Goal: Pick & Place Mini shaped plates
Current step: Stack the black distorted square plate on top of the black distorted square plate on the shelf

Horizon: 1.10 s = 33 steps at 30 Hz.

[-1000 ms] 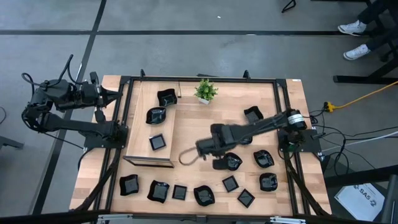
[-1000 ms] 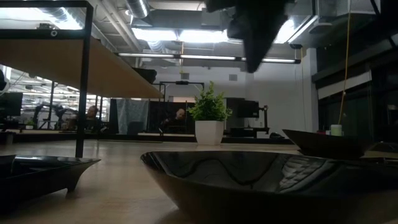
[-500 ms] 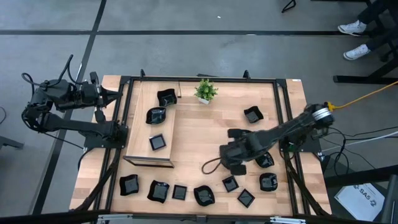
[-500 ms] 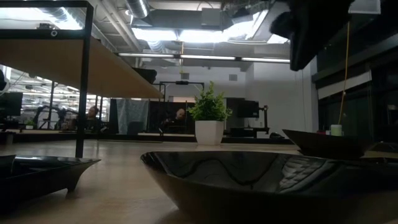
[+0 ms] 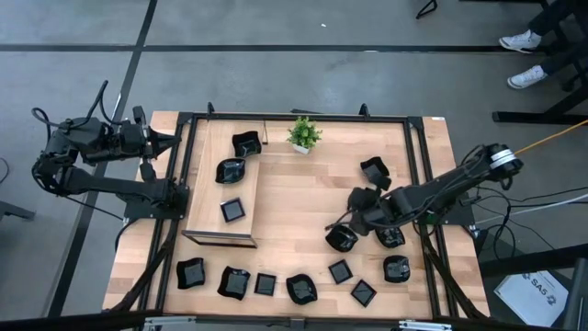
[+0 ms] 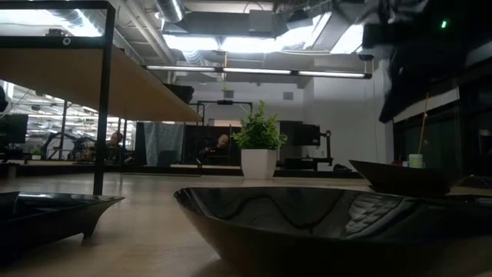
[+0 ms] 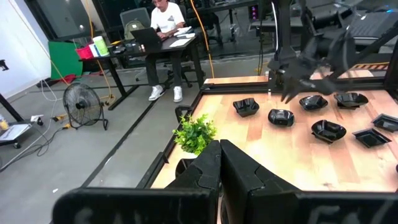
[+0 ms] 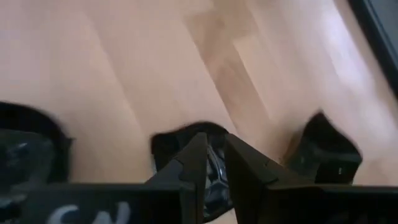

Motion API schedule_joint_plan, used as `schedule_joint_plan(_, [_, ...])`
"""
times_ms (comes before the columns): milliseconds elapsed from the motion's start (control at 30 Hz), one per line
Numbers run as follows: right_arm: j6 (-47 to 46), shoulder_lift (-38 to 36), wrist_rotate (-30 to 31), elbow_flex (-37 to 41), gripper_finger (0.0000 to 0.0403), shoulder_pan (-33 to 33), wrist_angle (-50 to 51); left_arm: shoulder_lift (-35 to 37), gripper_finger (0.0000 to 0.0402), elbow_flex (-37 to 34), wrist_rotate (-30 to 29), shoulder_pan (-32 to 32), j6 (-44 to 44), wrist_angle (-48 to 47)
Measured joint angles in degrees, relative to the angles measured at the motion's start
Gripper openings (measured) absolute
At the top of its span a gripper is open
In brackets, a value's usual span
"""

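Note:
Several mini shaped plates, glossy and black, lie flat on the wooden table. A row of them lies along the near edge (image 5: 265, 284) and more lie at the right (image 5: 374, 170). My right gripper (image 5: 349, 219) (image 8: 215, 155) hovers above the right half, tipped down over one rounded plate (image 5: 342, 239) (image 8: 177, 140). Its fingers stand a narrow gap apart with nothing between them. In the low view it is a dark shape high at the right (image 6: 407, 77). My left gripper (image 5: 173, 142) (image 7: 219, 155) waits shut beyond the table's left edge.
A raised wooden shelf (image 5: 204, 188) on the left half holds three plates (image 5: 233, 210). A small green potted plant (image 5: 303, 133) stands at the far edge. Black frame rails (image 5: 418, 184) border the table. A person (image 7: 166, 15) sits at a desk beyond it.
My right gripper has swung from the table's middle toward its right edge, sinking somewhat, rolling and tipping more steeply down. It now hangs over the rounded plate at the right. No plate has moved.

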<state>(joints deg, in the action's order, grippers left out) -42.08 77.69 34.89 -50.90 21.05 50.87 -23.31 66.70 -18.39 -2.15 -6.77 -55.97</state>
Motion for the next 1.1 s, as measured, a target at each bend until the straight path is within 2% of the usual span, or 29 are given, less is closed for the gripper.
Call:
schedule_joint_plan(167, [-11.52,0.27,0.87,2.63,0.0058,-3.61,0.04,0.0,0.0004,-0.01,0.0,-0.01,0.0,-0.02])
schedule_joint_plan(267, [-14.9,0.29,1.07,2.89,0.0058,-6.6,0.48,0.0,0.0004,0.0,0.0,-0.01,0.0,0.0])
schedule_joint_plan(367, [-14.72,0.29,-0.05,2.89,0.0058,-9.77,0.92,0.0,0.0004,0.0,0.0,0.0,-0.02,-0.02])
schedule_joint_plan(633, [-14.96,0.32,-7.82,2.89,0.0058,-19.47,1.76,0.0,0.0004,0.0,0.01,-0.01,-0.01,-0.01])
schedule_joint_plan(867, [-7.96,0.33,-10.05,2.89,0.0061,-24.95,1.36,0.0,0.0004,0.0,0.0,-0.01,0.0,-0.02])
schedule_joint_plan(1100, [-7.37,0.33,-9.02,2.89,0.0124,-27.4,-0.86,0.0,0.0004,0.0,0.01,0.0,0.0,-0.01])
